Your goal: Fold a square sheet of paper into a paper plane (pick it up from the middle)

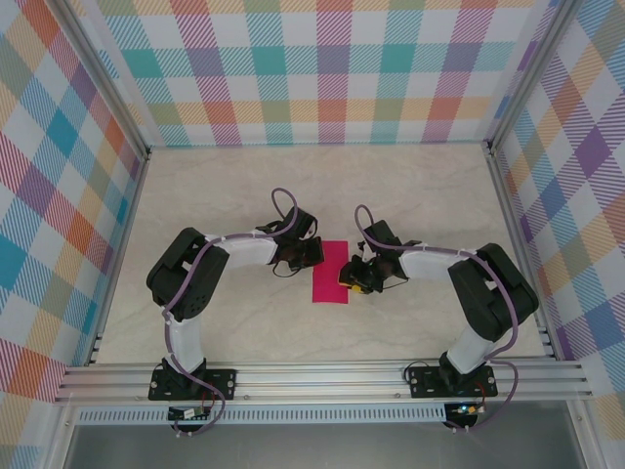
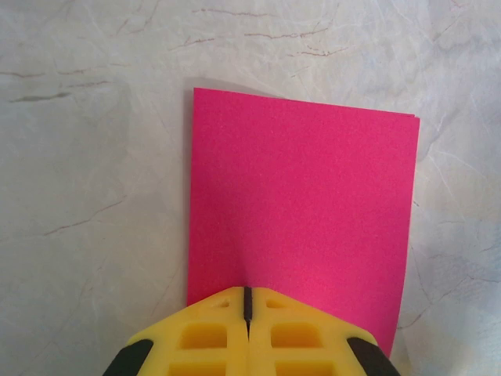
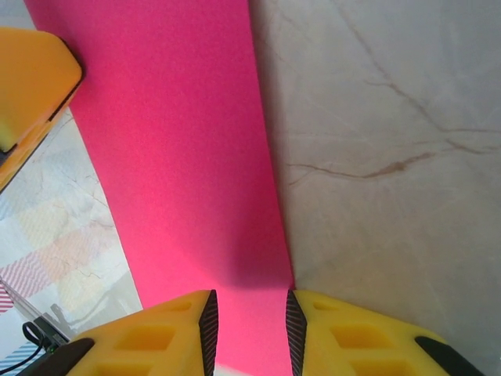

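Near edge of magenta-pink rectangular paper sheet [image 2: 301, 204] hidden behind closed yellow fingers of left gripper [image 2: 246, 309]; fingers cut off by bottom edge. Right wrist view: sheet cut off at top and bottom, right gripper [image 3: 250, 313] fingers cut off at bottom. Overhead: sheet's right edge partly covered by right gripper; contact too small to be judged.

A: What does the cell look like from your end?
B: I see a pale marble-look table [image 1: 244, 186] with thin brown veins. The back wall [image 1: 332, 68] is pastel plaid, and so are the left wall [image 1: 49, 195] and right wall [image 1: 586, 195].
A: Frame?
B: Aluminium post [image 1: 101, 73] at each back corner. Slotted rail [image 1: 322, 376] across the near edge.
A: Lighting?
B: Even and diffuse from what I get. Soft shadows only. The tabletop is slightly glossy and picks up a faint plaid reflection.
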Robot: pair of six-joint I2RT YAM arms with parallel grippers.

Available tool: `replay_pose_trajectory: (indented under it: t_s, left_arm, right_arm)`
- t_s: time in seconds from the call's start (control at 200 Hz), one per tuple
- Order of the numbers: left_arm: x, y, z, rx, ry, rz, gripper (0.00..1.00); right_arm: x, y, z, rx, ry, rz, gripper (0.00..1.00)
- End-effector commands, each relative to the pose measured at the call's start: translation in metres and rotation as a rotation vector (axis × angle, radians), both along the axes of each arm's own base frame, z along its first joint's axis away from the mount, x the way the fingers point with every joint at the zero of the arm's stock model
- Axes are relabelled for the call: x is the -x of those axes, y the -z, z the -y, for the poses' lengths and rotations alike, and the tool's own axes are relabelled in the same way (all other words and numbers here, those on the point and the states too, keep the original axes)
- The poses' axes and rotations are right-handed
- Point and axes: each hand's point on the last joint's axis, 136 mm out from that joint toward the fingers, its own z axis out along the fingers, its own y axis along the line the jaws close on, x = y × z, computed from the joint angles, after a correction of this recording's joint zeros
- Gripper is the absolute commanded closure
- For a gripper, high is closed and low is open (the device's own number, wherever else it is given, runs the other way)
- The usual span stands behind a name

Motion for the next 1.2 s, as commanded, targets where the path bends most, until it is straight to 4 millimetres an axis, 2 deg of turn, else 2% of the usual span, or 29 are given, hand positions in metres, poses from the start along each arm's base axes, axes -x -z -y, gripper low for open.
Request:
replay_pose_trajectory:
  t_s: [0.0, 0.25, 0.395, 0.465, 0.685, 0.855, 0.95, 1.195]
  left_arm:
    - [0.037, 0.040, -0.033, -0.147, -0.018, -0.145, 1.00]
    - [0.037, 0.040, -0.035, -0.154, -0.022, -0.145, 1.00]
    - [0.038, 0.039, -0.036, -0.157, -0.018, -0.142, 1.00]
    - [0.038, 0.039, -0.036, -0.156, -0.016, -0.141, 1.00]
    - [0.037, 0.040, -0.033, -0.143, -0.016, -0.145, 1.00]
    - [0.038, 0.041, -0.033, -0.147, -0.015, -0.148, 1.00]
    - [0.038, 0.041, -0.033, -0.146, -0.015, -0.149, 1.00]
    - [0.037, 0.040, -0.033, -0.147, -0.018, -0.149, 1.00]
  right_arm:
    - [-0.002, -0.013, -0.023, -0.080, -0.065, 0.037, 0.68]
    - [-0.007, -0.020, -0.023, -0.077, -0.059, 0.061, 0.67]
    - [-0.005, -0.011, 0.014, 0.124, 0.003, 0.086, 0.61]
    - [-0.003, -0.010, 0.020, 0.159, -0.012, 0.091, 0.60]
    - [-0.001, 0.001, 0.008, 0.114, -0.051, 0.049, 0.60]
    - [0.003, 0.009, -0.004, 0.052, -0.076, 0.019, 0.67]
    - [0.003, 0.006, -0.008, 0.029, -0.084, 0.029, 0.70]
    - [0.004, -0.001, -0.009, 0.025, -0.093, 0.055, 0.72]
